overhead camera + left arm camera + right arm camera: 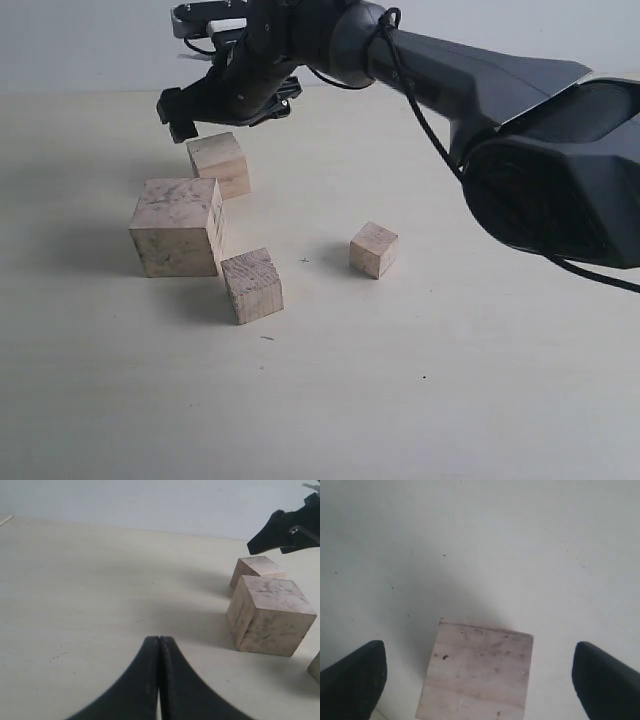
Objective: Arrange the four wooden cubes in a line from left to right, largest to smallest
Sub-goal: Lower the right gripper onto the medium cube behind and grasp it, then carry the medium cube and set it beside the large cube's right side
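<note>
Exterior view: four cubes sit on a pale cream counter (450, 400), with one dark arm reaching in over them.
Right pincer (477, 647): spread wide and grasping nothing. It hovers over the mid-sized pale beige wooden cube (219, 163). In the right wrist view one black finger stands on each side of that cube, with bare counter showing in both gaps.
Left pincer (159, 642): clenched, its two black fingers pressed together with nothing between them. It is high over bare counter, apart from the cubes.
Landmark: the largest pale beige wooden cube (175, 228), its faces mottled with dark smudges, sits upright on the counter.
Cube under the right pincer: just behind the largest cube, a little to its right.
Third pale beige wooden cube (252, 285): just beside the largest cube's front right corner and turned at an angle to it. Whether the two touch cannot be told.
Smallest pale beige wooden cube (374, 249): well to the right of the largest cube, standing alone.
Surface: matt and lightly speckled, with soft shadows to the left of the cubes.
Room: a plain pale grey wall (80, 40) behind the counter.
</note>
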Robot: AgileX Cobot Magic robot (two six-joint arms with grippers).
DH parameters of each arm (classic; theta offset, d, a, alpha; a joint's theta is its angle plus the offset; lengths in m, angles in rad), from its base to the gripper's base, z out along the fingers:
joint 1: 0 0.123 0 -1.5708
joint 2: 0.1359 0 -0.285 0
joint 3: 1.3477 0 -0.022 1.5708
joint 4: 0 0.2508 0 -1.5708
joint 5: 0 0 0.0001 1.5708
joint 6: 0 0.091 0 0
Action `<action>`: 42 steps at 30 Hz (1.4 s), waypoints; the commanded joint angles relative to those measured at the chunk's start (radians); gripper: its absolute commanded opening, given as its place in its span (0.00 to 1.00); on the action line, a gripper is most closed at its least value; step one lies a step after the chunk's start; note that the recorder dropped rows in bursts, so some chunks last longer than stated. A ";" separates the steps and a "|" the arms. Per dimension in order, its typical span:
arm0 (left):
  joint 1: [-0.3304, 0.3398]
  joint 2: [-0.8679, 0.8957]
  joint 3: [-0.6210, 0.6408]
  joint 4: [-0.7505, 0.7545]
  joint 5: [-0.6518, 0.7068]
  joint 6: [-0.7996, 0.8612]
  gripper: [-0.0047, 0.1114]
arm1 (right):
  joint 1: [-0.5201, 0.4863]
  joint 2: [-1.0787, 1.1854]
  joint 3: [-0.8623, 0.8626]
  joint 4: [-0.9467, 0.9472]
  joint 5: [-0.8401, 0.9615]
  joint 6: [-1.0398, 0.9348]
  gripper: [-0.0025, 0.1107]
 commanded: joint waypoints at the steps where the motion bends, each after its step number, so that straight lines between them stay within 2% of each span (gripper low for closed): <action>1: -0.006 -0.005 0.000 -0.006 -0.011 0.000 0.04 | 0.003 0.015 -0.006 0.017 -0.021 0.003 0.84; 17: -0.006 -0.005 0.000 -0.006 -0.011 0.000 0.04 | 0.014 0.049 -0.006 -0.033 -0.022 -0.001 0.83; 20: -0.006 -0.005 0.000 -0.006 -0.011 0.000 0.04 | 0.014 0.052 -0.006 -0.035 -0.014 0.001 0.73; 27: -0.006 -0.005 0.000 -0.006 -0.011 0.000 0.04 | 0.014 0.053 -0.006 -0.014 0.028 0.008 0.27; 30: -0.006 -0.005 0.000 -0.006 -0.011 0.000 0.04 | 0.014 0.044 -0.006 -0.022 0.052 0.008 0.14; 34: -0.006 -0.005 0.000 -0.006 -0.011 0.000 0.04 | 0.014 -0.004 -0.006 -0.074 0.095 0.004 0.02; 42: -0.006 -0.005 0.000 -0.006 -0.011 0.000 0.04 | 0.012 -0.144 -0.006 -0.205 0.238 -0.045 0.02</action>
